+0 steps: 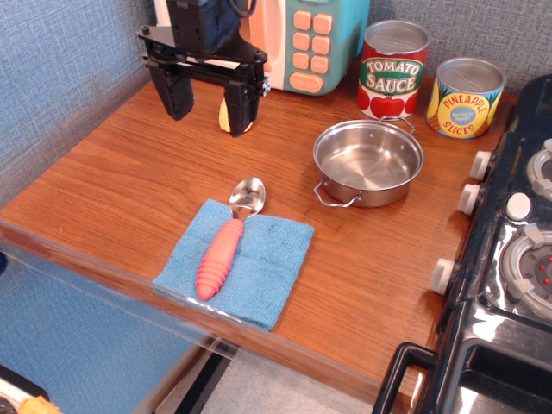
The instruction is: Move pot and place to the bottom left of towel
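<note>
Pot (368, 161), shiny steel and shallow, sits upright on the wooden counter (112, 181) toward the right side, with one wire loop handle pointing to the front left and the other to the back right. It is empty inside. Just behind it stand two cans: a red tomato sauce can (393, 71), near the pot's back rim, and a yellow pineapple can (465, 97) further right. A black stove (509, 250) with white knobs borders the counter on the right, near the pot.

To the front left of the pot, apart from it, lies the light-blue towel (257, 269), close to the counter's front edge. A spoon (226, 241) with a pink ribbed handle rests on the towel, its metal bowl reaching past the towel's back edge onto the wood.

Well to the left and behind, the tool (207, 97) hangs above the counter with its two dark fingers spread wide and nothing between them. A yellow corn piece (223, 116) is partly hidden behind the right-hand finger. Behind the tool stands a toy microwave (306, 39), teal with orange buttons.
</note>
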`<state>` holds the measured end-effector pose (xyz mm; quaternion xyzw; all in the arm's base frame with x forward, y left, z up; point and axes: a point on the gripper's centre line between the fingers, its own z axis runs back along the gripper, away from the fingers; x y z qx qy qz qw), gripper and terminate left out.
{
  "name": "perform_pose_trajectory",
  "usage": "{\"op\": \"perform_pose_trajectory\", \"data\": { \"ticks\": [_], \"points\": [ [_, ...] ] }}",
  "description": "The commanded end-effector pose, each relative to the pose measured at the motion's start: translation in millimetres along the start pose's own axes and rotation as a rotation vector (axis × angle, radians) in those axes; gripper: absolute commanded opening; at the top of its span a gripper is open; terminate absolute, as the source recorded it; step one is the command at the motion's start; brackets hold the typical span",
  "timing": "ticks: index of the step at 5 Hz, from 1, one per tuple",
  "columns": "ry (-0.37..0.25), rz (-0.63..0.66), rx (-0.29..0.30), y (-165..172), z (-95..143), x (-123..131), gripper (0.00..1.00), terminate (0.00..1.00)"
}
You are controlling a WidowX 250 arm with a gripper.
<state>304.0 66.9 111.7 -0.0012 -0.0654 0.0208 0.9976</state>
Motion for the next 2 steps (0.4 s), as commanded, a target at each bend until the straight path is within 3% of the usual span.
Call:
{"op": "perform_pose_trajectory", "data": {
  "ticks": [1, 2],
  "points": [
    [-0.026, -0.002, 0.009, -0.1, 10.3, -10.9, 1.00, 0.00],
    [-0.026, -0.002, 0.009, -0.1, 10.3, -10.9, 1.00, 1.00]
  ]
}}
